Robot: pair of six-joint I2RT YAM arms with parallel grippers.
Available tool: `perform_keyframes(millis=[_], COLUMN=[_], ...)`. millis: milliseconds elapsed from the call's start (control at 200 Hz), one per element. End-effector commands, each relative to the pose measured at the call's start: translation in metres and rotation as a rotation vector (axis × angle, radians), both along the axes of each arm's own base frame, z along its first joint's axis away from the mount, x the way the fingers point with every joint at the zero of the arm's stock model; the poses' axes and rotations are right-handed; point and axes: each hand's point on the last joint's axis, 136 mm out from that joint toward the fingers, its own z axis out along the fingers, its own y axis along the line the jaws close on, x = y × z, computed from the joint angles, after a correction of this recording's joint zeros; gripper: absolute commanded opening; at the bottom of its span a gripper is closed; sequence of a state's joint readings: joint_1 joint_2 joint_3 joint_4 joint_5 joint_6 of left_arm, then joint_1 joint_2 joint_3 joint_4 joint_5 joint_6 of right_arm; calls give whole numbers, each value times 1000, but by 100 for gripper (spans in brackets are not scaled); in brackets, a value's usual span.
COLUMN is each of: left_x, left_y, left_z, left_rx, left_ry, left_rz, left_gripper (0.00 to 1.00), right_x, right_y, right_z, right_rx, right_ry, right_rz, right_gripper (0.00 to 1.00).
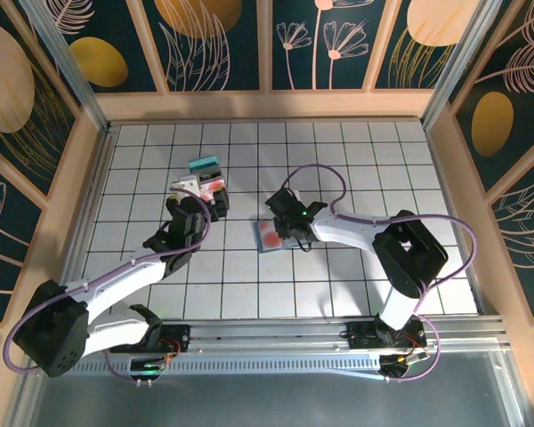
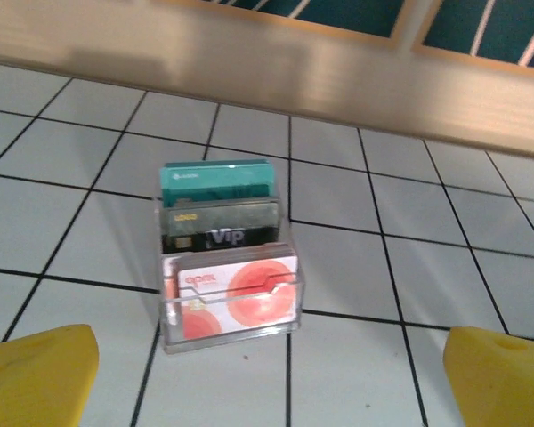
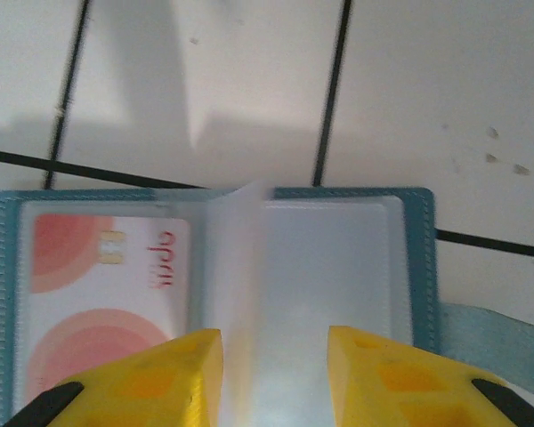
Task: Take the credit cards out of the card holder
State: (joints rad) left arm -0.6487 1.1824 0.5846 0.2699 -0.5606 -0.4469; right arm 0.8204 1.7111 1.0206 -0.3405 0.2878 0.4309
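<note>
The card holder (image 3: 420,267) lies open on the tiles, blue-edged with clear sleeves inside. A white credit card with red-pink circles (image 3: 98,294) sits in its left sleeve, and the right sleeve looks empty. A thin clear leaf stands up at the centre fold. My right gripper (image 3: 276,365) hovers low over that fold, its yellow fingers a little apart, one on each side of the leaf. From above, the card holder (image 1: 259,233) lies mid-table under the right gripper (image 1: 287,229). My left gripper (image 2: 271,374) is wide open, short of a clear stand of cards.
The clear plastic stand (image 2: 169,311) holds a teal card (image 2: 215,182), a dark card marked VIP (image 2: 222,233) and a white card with red circles (image 2: 240,298). It stands left of centre (image 1: 205,182). A wooden wall (image 2: 267,80) runs close behind it.
</note>
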Motion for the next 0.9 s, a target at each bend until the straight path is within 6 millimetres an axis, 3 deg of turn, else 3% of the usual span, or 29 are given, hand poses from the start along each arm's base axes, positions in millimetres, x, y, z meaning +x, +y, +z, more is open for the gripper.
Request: perform_keyframes(millis=[0,275,515,641,896], left_x=[1,-16,-31,-33,-34], left_y=[-18,-65,-83,-86,-95], left_z=[4,-33,-77,-93,-112], left_rx=[72,168,285,291,267], left_ry=[-3,78,168,205,244], left_rz=[-41,-152,-175,-181,-205], left_gripper=[99,99,99,99,99], right_x=[0,0,2,6,14], right_y=[-15,-34,-43,-43,-33], right_z=[1,-16,-21,-7,39], right_rx=[7,-9,-12,2,97], right_ry=[-6,23,29,1,-72], right_rz=[-54,-87,-112,-120,-124], right_gripper=[36,31,28,27,27])
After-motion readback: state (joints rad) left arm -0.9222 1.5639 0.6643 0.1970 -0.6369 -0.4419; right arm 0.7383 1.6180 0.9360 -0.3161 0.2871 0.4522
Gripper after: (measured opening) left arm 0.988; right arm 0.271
